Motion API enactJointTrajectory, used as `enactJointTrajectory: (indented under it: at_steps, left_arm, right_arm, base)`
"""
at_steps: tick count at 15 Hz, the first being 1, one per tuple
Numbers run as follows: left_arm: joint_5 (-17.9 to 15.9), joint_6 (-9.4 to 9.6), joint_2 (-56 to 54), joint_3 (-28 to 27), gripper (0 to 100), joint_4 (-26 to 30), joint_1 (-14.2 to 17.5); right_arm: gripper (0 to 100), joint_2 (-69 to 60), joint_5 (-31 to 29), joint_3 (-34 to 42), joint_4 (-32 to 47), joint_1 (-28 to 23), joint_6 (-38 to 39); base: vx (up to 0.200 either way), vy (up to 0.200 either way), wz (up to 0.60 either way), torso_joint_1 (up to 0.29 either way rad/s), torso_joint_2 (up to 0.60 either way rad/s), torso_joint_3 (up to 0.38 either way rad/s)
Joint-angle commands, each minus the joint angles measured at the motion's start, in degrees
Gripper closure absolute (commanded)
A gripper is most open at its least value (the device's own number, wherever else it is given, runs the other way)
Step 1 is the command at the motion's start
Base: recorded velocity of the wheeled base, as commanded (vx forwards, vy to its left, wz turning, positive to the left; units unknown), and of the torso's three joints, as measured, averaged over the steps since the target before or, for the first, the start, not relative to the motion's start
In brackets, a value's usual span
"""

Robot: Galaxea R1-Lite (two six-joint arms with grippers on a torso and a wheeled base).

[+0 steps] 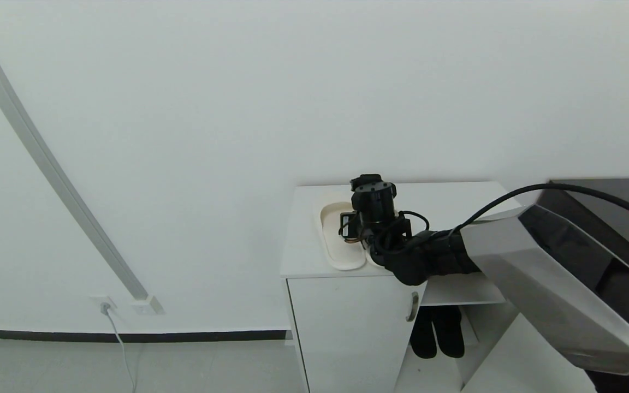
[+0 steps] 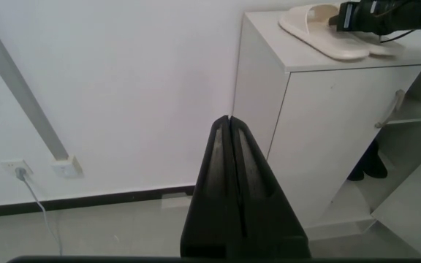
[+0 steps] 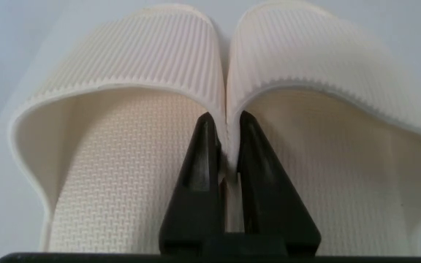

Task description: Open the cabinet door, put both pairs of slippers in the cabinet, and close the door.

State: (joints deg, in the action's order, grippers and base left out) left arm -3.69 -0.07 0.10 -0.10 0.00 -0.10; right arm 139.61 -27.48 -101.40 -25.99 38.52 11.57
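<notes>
right gripper [image 3: 225, 130]: jaws almost together, pinching adjoining inner walls of cream ribbed foam slippers [image 3: 115, 109]
slippers: left-front of white cabinet [image 1: 456, 199] top
left gripper [image 2: 229, 128]: jaws together, empty
black slippers [image 1: 438, 331]: inside cabinet

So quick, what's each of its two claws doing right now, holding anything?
Left gripper: closed, holding nothing.
Right gripper: closed on the cream slippers, pinching their inner edges together.

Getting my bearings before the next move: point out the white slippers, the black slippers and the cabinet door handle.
white slippers [image 1: 342, 245], head view, on the sole of the left slipper.
black slippers [image 1: 423, 338], head view, on the left slipper of the pair.
door handle [image 1: 413, 307], head view, on the middle of the grip.
</notes>
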Motion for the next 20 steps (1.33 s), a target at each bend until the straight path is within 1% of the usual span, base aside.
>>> enactJointTrajectory:
  at_steps: [1,4,6,7,8,9,11,13,14,16,20]
  left_arm:
    - [0.0,-0.01,0.0,0.0,100,0.0,0.0]
    - [0.0,-0.01,0.0,0.0,100,0.0,0.0]
    - [0.0,-0.01,0.0,0.0,100,0.0,0.0]
    - [0.0,-0.01,0.0,0.0,100,0.0,0.0]
    - [0.0,0.07,0.0,0.0,100,0.0,0.0]
    - [0.0,0.07,0.0,0.0,100,0.0,0.0]
    - [0.1,-0.01,0.0,0.0,100,0.0,0.0]
    - [0.1,-0.01,0.0,0.0,100,0.0,0.0]
    - [0.2,-0.01,0.0,0.0,100,0.0,0.0]
    - [0.6,-0.89,0.0,0.0,100,0.0,0.0]
    - [0.5,-0.72,0.0,0.0,100,0.0,0.0]
  right_arm:
    - [100,-6.3,0.1,5.5,-1.8,0.4,-0.1]
    - [100,-17.4,3.7,21.3,-7.5,1.7,-1.5]
    - [100,-25.4,8.5,33.6,-13.1,2.3,-2.4]
    - [100,-31.6,13.2,43.1,-15.8,2.5,-2.5]
    - [100,-37.0,16.5,49.5,-16.4,2.9,-2.5]
    - [100,-40.6,17.3,53.9,-16.2,3.3,-2.5]
    - [100,-44.5,18.6,59.2,-16.1,3.8,-2.6]
    - [100,-46.4,22.2,62.6,-15.8,4.2,-2.6]
    - [100,-46.4,23.4,63.5,-15.8,4.2,-2.6]
    - [100,-45.9,23.8,64.5,-15.8,4.2,-3.3]
    - [100,-46.4,23.7,64.8,-15.9,4.2,-3.5]
  base:
    - [0.000,0.000,0.00,0.000,0.00,0.000]
    - [0.000,0.000,0.00,0.000,0.00,0.000]
    - [0.000,0.000,0.00,0.000,0.00,0.000]
    - [0.000,0.000,0.00,0.000,0.00,0.000]
    - [0.000,0.000,0.00,0.000,0.00,0.000]
    - [0.000,0.000,0.00,0.000,0.00,0.000]
    - [0.000,0.000,0.00,0.000,0.00,0.000]
    - [0.000,0.000,0.00,0.000,0.00,0.000]
    - [0.000,0.000,0.00,0.000,0.00,0.000]
    - [0.000,0.000,0.00,0.000,0.00,0.000]
    - [0.000,0.000,0.00,0.000,0.00,0.000]
